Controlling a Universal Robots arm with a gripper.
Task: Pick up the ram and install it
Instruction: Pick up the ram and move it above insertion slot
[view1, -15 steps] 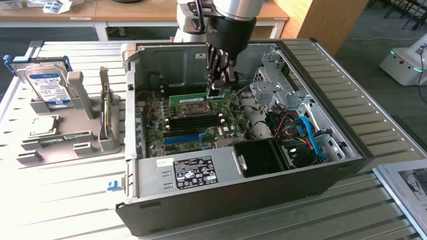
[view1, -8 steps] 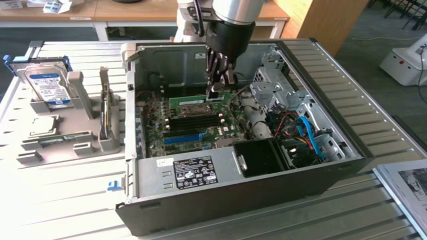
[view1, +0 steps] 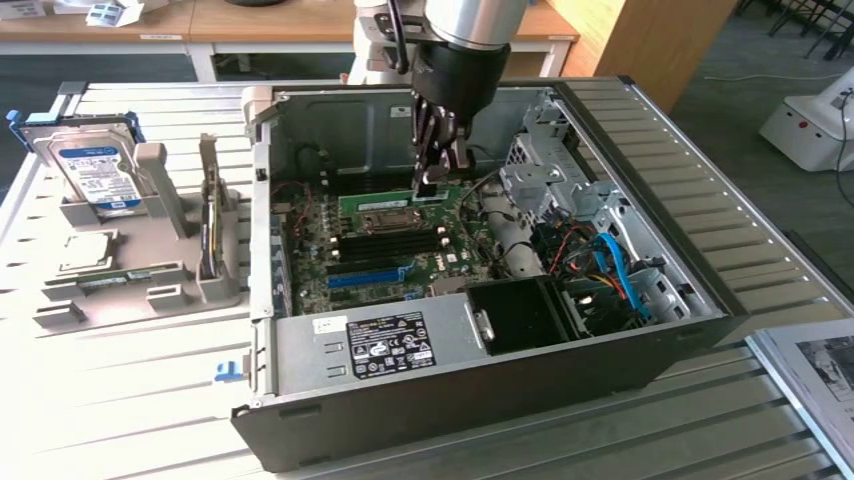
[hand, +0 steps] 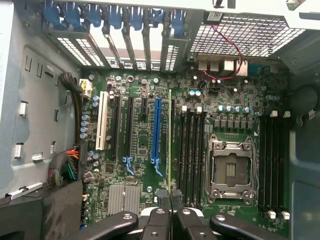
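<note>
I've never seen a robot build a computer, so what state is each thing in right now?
Computer case: open, lying on its side.
Gripper: shut on the ram.
Ram: held inside the case.
Processor socket: empty.
Hard drive: upright, outside the case.

From over the arm, the gripper (hand: 170, 199) has its black fingers pinched together on the ram (hand: 170, 135), which is seen edge-on as a thin green line above the motherboard (hand: 144, 145). The stick runs between the blue expansion slot (hand: 157, 127) and a bank of black memory slots (hand: 192, 150). Past that bank sits the empty processor socket (hand: 230, 172), then a second bank of memory slots (hand: 272, 160). Whether the stick touches the board I cannot tell.
</note>
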